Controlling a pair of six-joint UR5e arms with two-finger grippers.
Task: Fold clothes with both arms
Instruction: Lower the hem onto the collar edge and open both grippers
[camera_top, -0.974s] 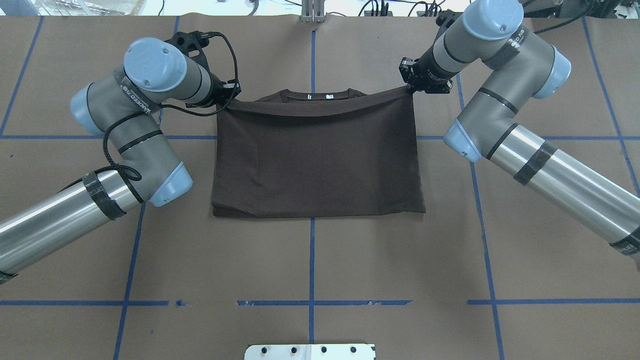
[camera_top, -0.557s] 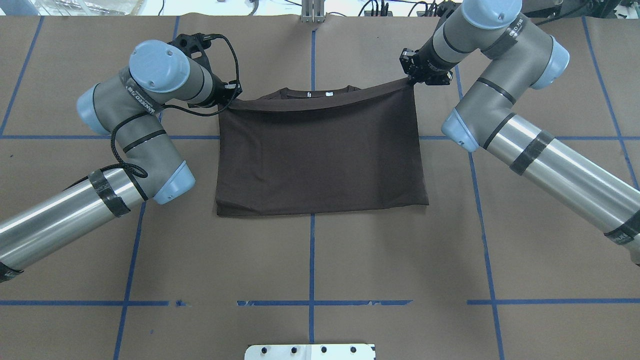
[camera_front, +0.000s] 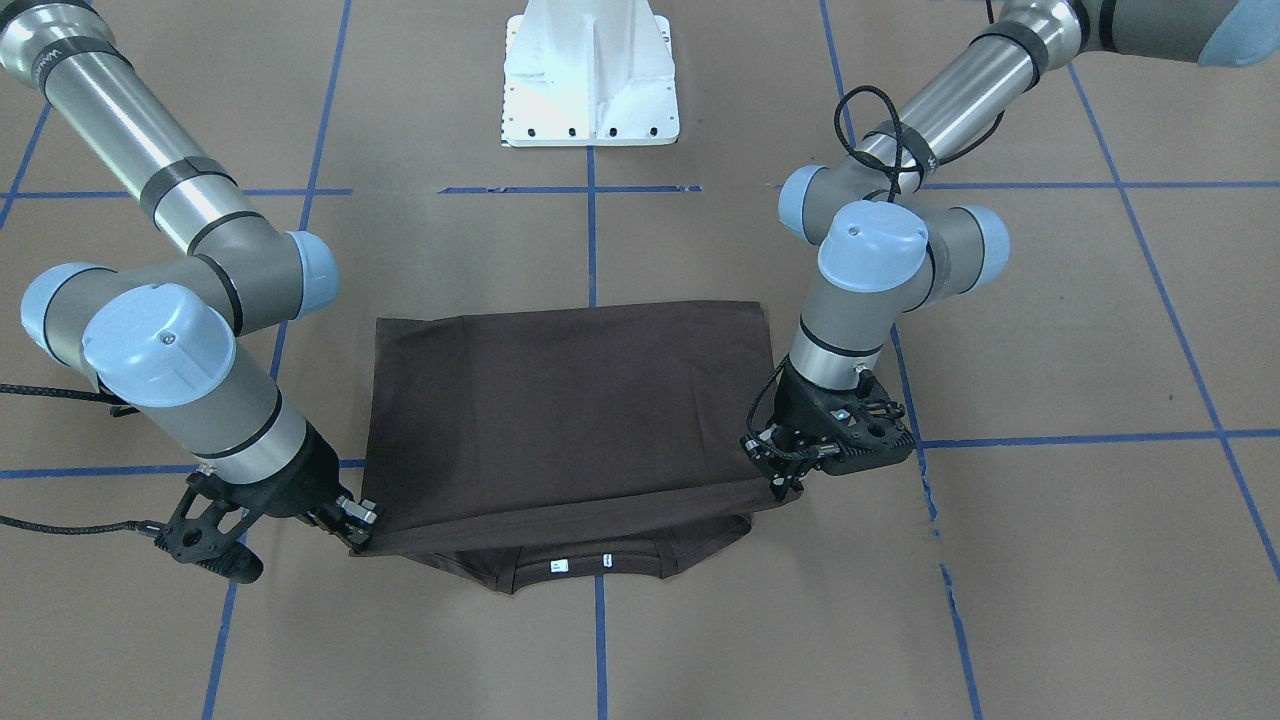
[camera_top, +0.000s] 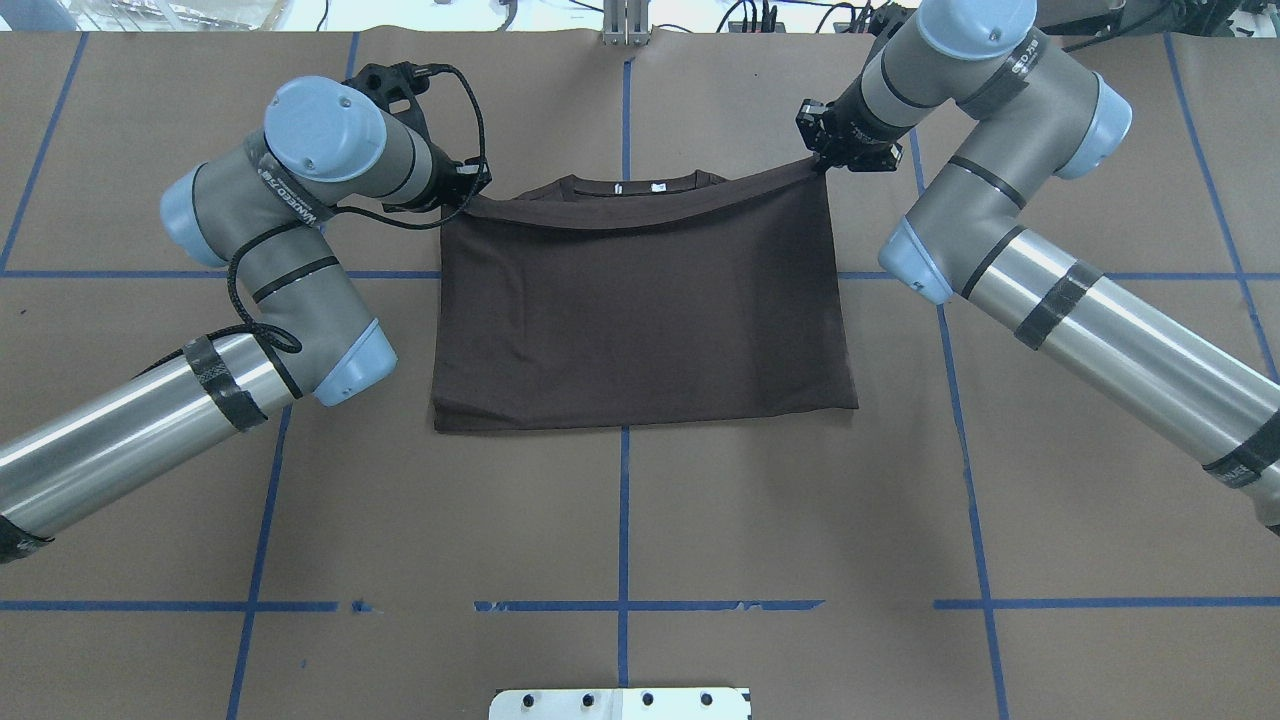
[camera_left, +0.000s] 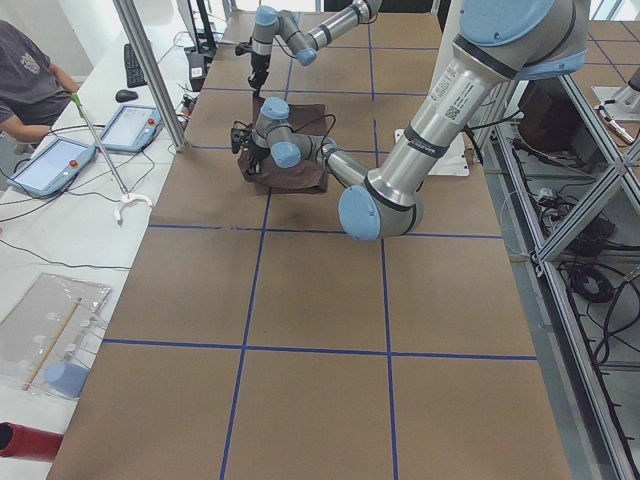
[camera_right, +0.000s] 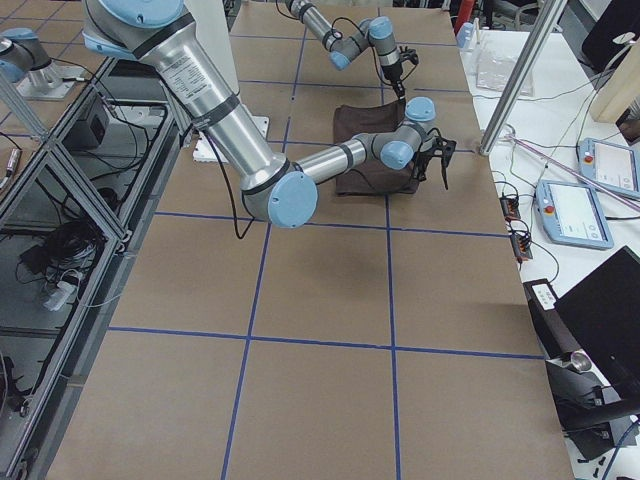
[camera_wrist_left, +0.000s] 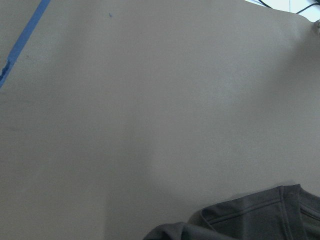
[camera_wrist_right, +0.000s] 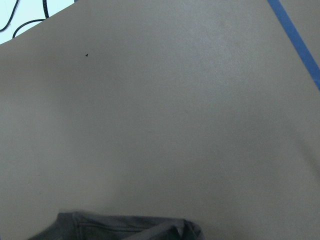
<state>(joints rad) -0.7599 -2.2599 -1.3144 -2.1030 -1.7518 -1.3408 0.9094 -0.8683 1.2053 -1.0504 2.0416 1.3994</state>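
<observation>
The dark brown T-shirt (camera_top: 640, 310) lies folded at the table's middle, its lower half doubled over the upper. The ribbed collar (camera_top: 620, 187) with white tags peeks out past the top layer's edge. My left gripper (camera_top: 468, 190) is shut on the top layer's far left corner. My right gripper (camera_top: 822, 162) is shut on its far right corner. The held edge is stretched between them, slightly raised. In the front-facing view the T-shirt (camera_front: 570, 410) shows with my left gripper (camera_front: 785, 485) on the right and my right gripper (camera_front: 358, 535) on the left. Both wrist views show only a bit of cloth (camera_wrist_left: 250, 222) (camera_wrist_right: 125, 227).
The table is covered in brown paper with blue tape lines (camera_top: 623, 520). The white pedestal base (camera_top: 620, 703) stands at the near edge. An operator (camera_left: 30, 75) sits by tablets (camera_left: 50, 165) beyond the far edge, next to a metal post (camera_left: 150, 70).
Both grippers have carried the held edge a little farther toward the collar. The right gripper moved more, and the shirt's near fold shifted slightly with it.
</observation>
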